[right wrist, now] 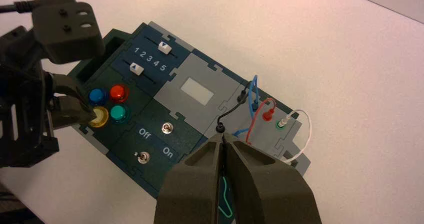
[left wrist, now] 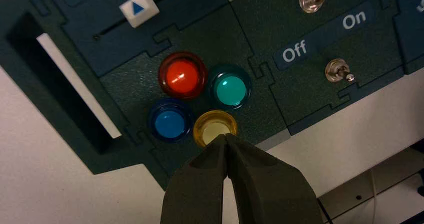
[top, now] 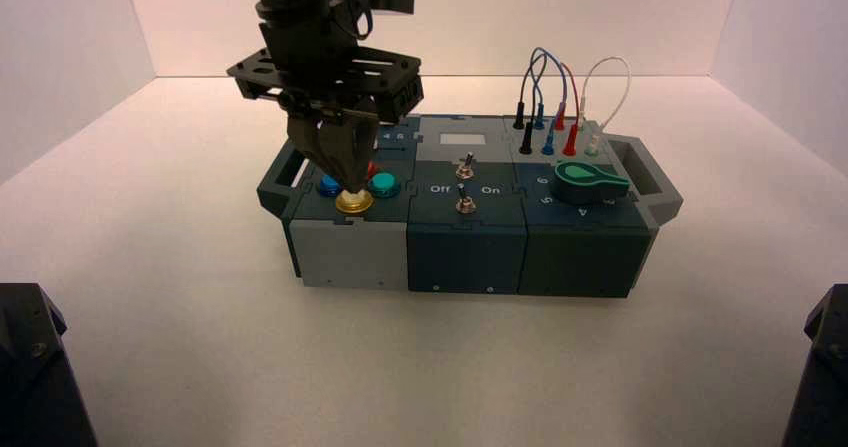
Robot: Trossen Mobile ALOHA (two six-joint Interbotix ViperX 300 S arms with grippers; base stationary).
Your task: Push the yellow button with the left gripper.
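Observation:
The yellow button (top: pixel 354 202) sits at the front of a four-button cluster on the box's left end, with the blue button (top: pixel 329 186), red button (top: pixel 372 169) and teal button (top: pixel 384 184) around it. My left gripper (top: pixel 353 189) is shut, its wedge tip resting on the yellow button's cap (left wrist: pixel 214 128); in the left wrist view the closed tip (left wrist: pixel 226 138) covers the cap's near edge. In the right wrist view the left gripper's tip (right wrist: pixel 88 115) touches the yellow button (right wrist: pixel 99 117). My right gripper (right wrist: pixel 222 137) is shut and empty, held high above the box's right part.
The box (top: pixel 470 247) also bears two sliders (left wrist: pixel 139 8), two toggle switches (left wrist: pixel 339 71) lettered Off and On, a green knob (top: pixel 590 180) and plugged wires (top: pixel 548 107). Dark bases (top: pixel 40 367) stand at both front corners.

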